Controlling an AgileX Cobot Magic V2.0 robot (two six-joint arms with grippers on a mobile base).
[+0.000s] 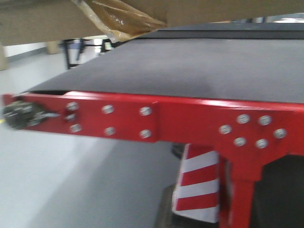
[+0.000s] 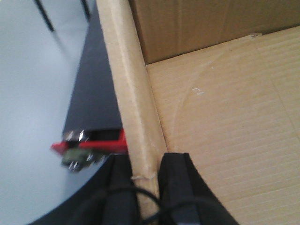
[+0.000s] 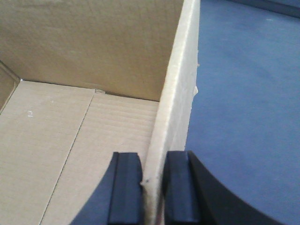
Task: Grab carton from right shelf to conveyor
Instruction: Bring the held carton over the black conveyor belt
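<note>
The brown carton (image 1: 42,21) hangs at the top of the front view, above the dark grey conveyor belt (image 1: 190,66), with a wrinkled tape strip (image 1: 123,19) dangling from it. In the left wrist view my left gripper (image 2: 146,180) is shut on the carton's left wall (image 2: 129,93), one finger inside, one outside. In the right wrist view my right gripper (image 3: 152,183) is shut on the carton's right wall (image 3: 176,103), with the belt (image 3: 243,103) beyond it. The carton's open inside (image 3: 70,140) is empty. The shelf is out of view.
The conveyor's red frame (image 1: 190,121) with bolt heads runs across the front view, a red leg (image 1: 242,199) and a red-and-white striped guard (image 1: 197,185) below it. Light grey floor (image 1: 47,180) lies to the left. A motor part (image 1: 21,116) sticks out at the frame's left end.
</note>
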